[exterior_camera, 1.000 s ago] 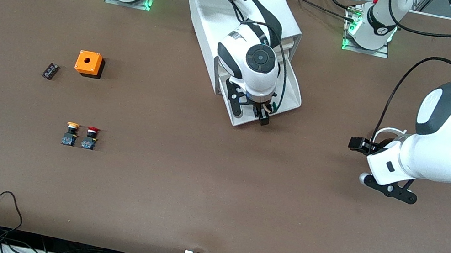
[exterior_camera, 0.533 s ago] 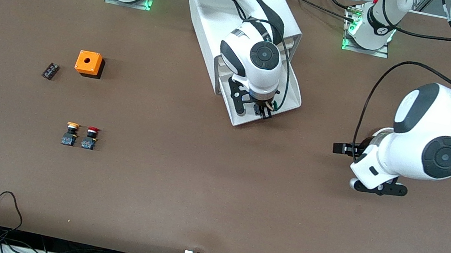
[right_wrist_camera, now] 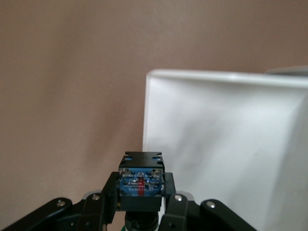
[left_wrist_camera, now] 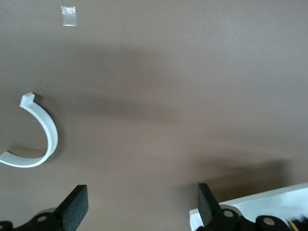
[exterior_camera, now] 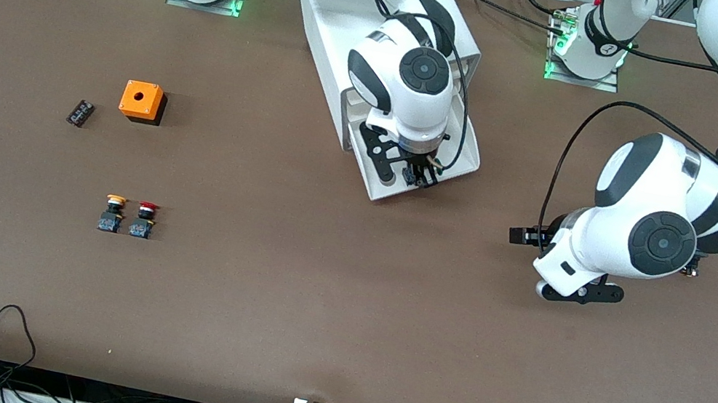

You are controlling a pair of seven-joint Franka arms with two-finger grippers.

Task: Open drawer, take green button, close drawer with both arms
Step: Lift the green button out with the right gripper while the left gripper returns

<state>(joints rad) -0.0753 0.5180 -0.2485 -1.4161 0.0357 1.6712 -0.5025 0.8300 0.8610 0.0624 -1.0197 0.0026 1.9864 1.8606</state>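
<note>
My right gripper point(exterior_camera: 419, 177) is clamped on the button point(right_wrist_camera: 141, 180) over the open drawer point(exterior_camera: 464, 148); my left gripper point(exterior_camera: 524, 236) waits, jaws apart

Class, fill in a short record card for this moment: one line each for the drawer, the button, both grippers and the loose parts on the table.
drawer: pulled open from the white cabinet
button: clamped in the right gripper, blue base showing, over the drawer
right gripper: shut on the button
left gripper: open, holding nothing, over bare table toward the left arm's end
loose parts: yellow-capped button beside red-capped button; orange box and small black part farther from the front camera
</note>
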